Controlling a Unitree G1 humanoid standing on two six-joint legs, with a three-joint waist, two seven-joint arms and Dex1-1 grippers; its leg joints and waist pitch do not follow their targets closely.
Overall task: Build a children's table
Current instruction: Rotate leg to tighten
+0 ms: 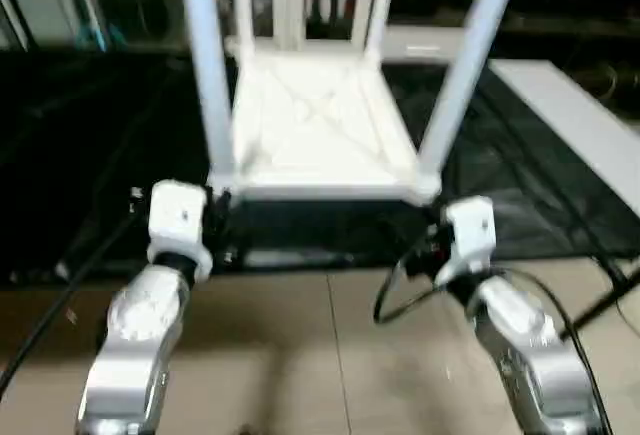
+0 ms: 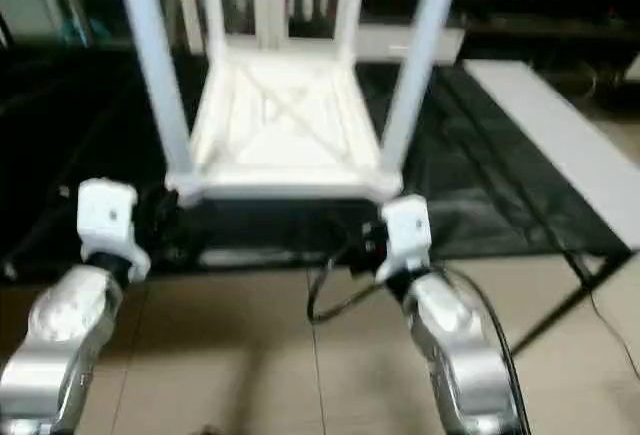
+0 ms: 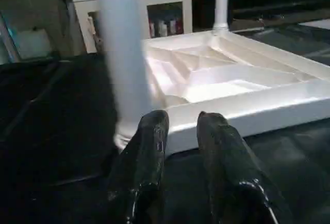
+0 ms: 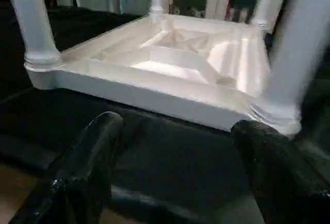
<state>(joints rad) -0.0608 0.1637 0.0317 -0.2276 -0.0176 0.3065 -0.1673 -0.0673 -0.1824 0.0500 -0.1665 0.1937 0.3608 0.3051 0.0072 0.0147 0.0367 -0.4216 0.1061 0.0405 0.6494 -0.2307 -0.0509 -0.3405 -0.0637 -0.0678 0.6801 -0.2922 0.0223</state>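
One upturned tabletop (image 1: 318, 125) carries four upright legs (image 1: 205, 65) on a black work surface (image 1: 90, 155) above tan floor tiles (image 1: 330, 355). A white cabinet (image 3: 154, 18) stands behind. The left gripper (image 3: 180, 126) is narrowly parted and holds nothing; the right gripper (image 4: 175, 131) is spread wide, released.

We see a white tabletop (image 1: 320, 125), underside up, moulded ribs crossing in an X. 4 legs (image 1: 205, 65), same white, no markings. Mat (image 1: 100, 165) under it is plain black. Board (image 1: 575, 125) on the right is flat white, unpatterned. Floor (image 1: 330, 355) is beige tile with thin darker joint lines. Forearms (image 1: 135, 355) are glossy silver, wrist blocks white. Left gripper (image 3: 178, 123) and right gripper (image 4: 175, 126) fingers are shiny black. Cables (image 1: 400, 290) black. Cabinet (image 3: 165, 7) behind has a white frame.
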